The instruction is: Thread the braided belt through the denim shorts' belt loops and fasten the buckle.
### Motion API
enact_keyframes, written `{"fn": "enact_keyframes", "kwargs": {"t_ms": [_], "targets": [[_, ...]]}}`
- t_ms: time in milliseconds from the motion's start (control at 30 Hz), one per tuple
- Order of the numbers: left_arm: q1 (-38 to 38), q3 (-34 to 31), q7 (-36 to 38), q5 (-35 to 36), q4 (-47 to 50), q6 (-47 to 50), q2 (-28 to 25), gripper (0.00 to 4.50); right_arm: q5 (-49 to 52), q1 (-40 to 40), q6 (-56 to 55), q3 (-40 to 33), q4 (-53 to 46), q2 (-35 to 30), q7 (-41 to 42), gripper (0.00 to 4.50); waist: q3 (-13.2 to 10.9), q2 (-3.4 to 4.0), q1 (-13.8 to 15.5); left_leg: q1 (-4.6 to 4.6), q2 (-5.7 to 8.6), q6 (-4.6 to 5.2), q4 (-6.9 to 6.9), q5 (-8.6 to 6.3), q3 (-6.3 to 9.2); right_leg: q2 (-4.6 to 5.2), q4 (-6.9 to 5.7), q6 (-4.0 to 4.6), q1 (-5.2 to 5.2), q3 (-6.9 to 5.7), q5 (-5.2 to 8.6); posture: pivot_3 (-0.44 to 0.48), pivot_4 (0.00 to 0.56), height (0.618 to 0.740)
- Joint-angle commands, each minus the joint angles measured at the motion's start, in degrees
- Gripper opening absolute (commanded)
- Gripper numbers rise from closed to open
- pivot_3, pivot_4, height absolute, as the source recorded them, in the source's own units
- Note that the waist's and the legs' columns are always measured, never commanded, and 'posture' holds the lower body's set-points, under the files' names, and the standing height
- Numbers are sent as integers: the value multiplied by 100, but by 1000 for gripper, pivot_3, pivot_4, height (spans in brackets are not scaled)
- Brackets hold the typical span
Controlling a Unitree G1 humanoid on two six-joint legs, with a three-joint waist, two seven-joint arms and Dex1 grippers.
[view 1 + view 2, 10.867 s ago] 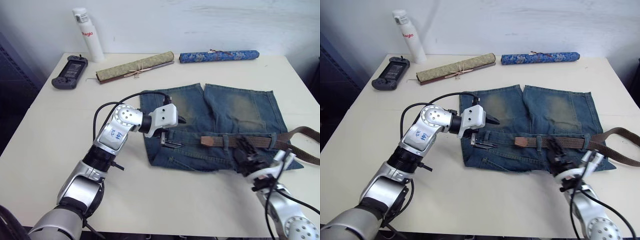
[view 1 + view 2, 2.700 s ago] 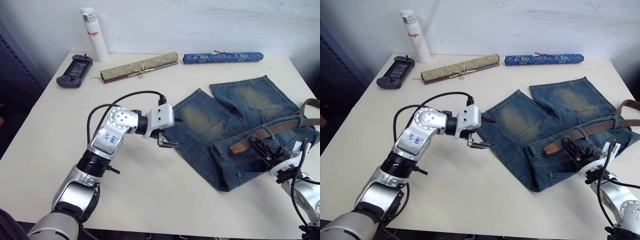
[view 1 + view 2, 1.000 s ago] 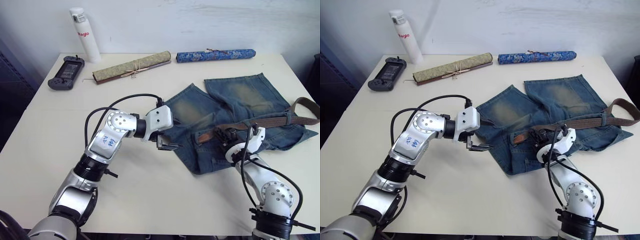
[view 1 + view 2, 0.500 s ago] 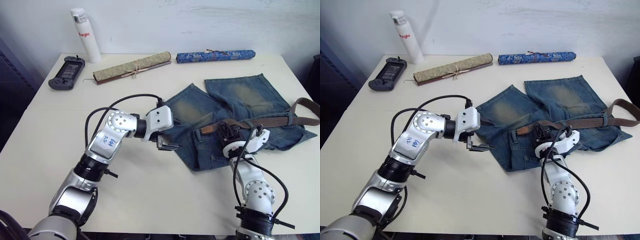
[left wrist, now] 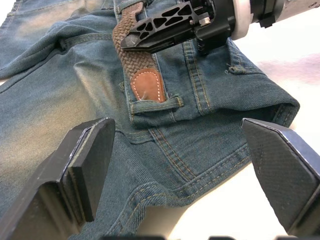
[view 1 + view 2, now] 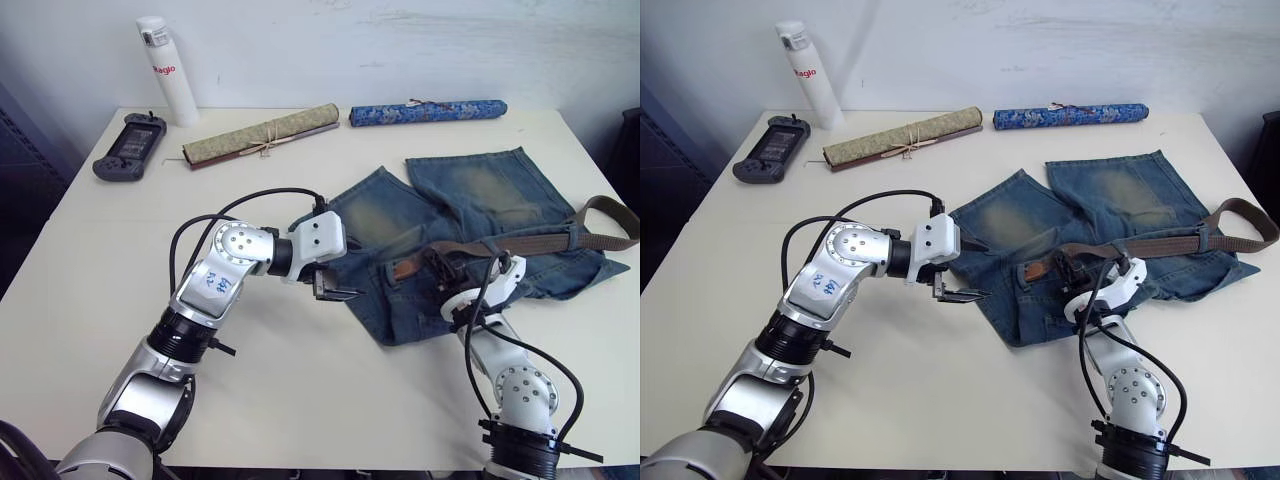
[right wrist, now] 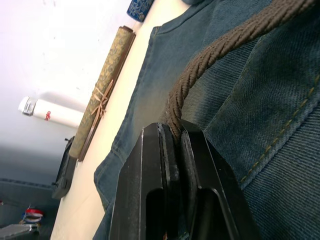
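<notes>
The denim shorts lie crumpled on the right half of the white table, waistband toward me. The braided belt runs along the waistband, and its far end curls off past the shorts on the right. My right gripper is shut on the belt just behind its leather tip. That tip reaches a belt loop. At the shorts' left edge my left gripper stands open, holding nothing. The buckle is out of view.
Along the table's far edge stand a white bottle, a dark game controller, an olive rolled mat and a blue patterned roll. Bare tabletop spreads to the left and front.
My right gripper, now shut on the belt, has shifted slightly near the waistband and its arm has swung. The left arm has stayed put.
</notes>
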State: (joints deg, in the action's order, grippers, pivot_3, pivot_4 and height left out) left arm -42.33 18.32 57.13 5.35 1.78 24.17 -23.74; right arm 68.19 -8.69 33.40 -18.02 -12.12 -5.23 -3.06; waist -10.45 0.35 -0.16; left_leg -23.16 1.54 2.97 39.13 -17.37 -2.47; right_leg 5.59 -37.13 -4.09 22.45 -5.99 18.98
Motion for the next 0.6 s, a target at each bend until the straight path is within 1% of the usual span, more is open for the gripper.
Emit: {"fn": "enact_keyframes", "kwargs": {"t_ms": [33,100,200,300,400,467,500,600], "targets": [[-120,-34,-3,24,122,-127,6,4500,-127,126,615,595,-29,-71,109,37,0,0,-8,0,0,0,0,0,0,0,0,0,0,0,0,0,150,686],[-124,-32,0,23,108,-139,8,4500,-155,137,789,709,-86,-119,119,37,0,0,-15,0,-1,-2,0,1,0,-1,0,3,2,0,2,0,150,686],[-128,-23,1,17,85,-163,15,4500,-527,158,881,772,-57,-256,-69,37,1,-1,-13,4,-2,-4,0,3,0,-2,-2,7,2,0,4,0,150,686],[-133,-16,1,16,69,-180,24,4500,-519,134,870,524,14,-245,-252,37,5,-9,0,5,-2,-6,0,3,0,-2,-3,8,1,0,4,0,150,686],[-132,-14,3,18,60,-197,28,4500,-224,68,861,195,-57,-212,-408,1235,7,-13,16,4,-2,-6,0,3,0,-1,-2,8,0,0,4,0,150,686],[-135,-2,-1,13,52,-207,38,4500,219,-24,845,-130,-148,-195,-682,2087,7,-12,21,2,-2,-6,0,3,0,-1,-2,8,1,-1,4,0,150,686],[-137,1,-4,11,50,-209,43,4500,401,-58,842,-250,-188,-206,-786,2585,7,-12,23,0,-2,-6,0,3,0,-1,-3,8,3,-1,4,0,150,686],[-140,4,-8,6,51,-218,50,4500,1357,-228,705,-683,-327,-200,-1446,2585,6,-11,55,-1,-1,-6,0,3,0,1,-2,7,2,-1,4,0,150,686]]}}
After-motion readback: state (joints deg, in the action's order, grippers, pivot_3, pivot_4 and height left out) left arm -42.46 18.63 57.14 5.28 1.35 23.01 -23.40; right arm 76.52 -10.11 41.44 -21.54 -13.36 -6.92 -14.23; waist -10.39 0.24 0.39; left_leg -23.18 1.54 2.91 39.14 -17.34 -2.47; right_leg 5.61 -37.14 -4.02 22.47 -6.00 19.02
